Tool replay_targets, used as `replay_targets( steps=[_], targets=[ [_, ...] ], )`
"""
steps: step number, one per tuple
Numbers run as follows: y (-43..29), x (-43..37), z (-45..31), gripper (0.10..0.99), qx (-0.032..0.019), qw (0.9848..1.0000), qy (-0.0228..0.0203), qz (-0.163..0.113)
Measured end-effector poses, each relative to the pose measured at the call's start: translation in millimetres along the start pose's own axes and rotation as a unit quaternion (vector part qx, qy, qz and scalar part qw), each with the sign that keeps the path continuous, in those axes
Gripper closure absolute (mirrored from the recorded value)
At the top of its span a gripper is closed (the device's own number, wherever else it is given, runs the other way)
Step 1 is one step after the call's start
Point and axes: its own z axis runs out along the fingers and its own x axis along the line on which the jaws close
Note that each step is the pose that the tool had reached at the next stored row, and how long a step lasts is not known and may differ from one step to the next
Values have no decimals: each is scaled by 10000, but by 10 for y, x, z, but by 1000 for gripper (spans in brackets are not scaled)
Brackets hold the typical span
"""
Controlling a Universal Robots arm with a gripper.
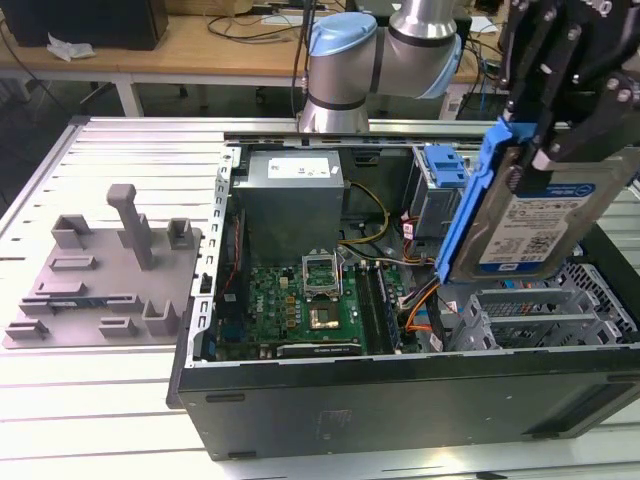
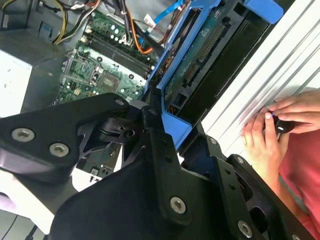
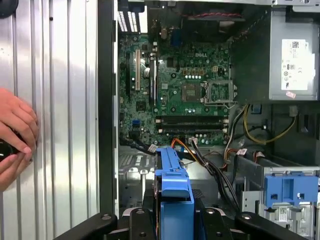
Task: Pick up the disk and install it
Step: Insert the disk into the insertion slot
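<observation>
- Disk (image 1: pixel 540 225): one in the exterior view, tilted with its label facing the camera, held in the air over the corner of the case at about two o'clock from the motherboard (image 1: pixel 300 300).
- One gripper (image 1: pixel 535 165) in the same view, its black fingers clamped on the disk's upper end.
- One robot arm (image 1: pixel 380 45) stands at twelve o'clock, behind the case.
- One open computer case (image 1: pixel 400 410) lies on the slatted table (image 1: pixel 100 150). Inside it are one motherboard, one grey power supply (image 1: pixel 290 185) at twelve o'clock from that board, one blue latch piece (image 1: pixel 445 165) at about ten o'clock from the disk, and loose cables.
- One grey tray (image 1: pixel 60 300) with upright posts lies on the table at nine o'clock from the case, just beside it.
- Second wrist view: the disk shows its underside and blue frame, with the fingers closed on its near end, above the open case. Two hands rest on the table outside the case wall.
- First wrist view: the disk appears edge-on between the fingers, over the drive bay. The motherboard, power supply and latch piece lie inside the case, and the two hands are on the table beyond the case wall.
</observation>
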Motion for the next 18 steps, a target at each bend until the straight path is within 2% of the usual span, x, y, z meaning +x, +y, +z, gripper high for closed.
replay_targets(
  steps=[5,6,11,18],
  targets=[
    [-262,31,6,718,0,10000,0,0],
    [-287,33,7,718,0,10000,0,-1],
    [-389,41,11,718,0,10000,0,0],
    [-395,41,19,718,0,10000,3,0]
  ],
)
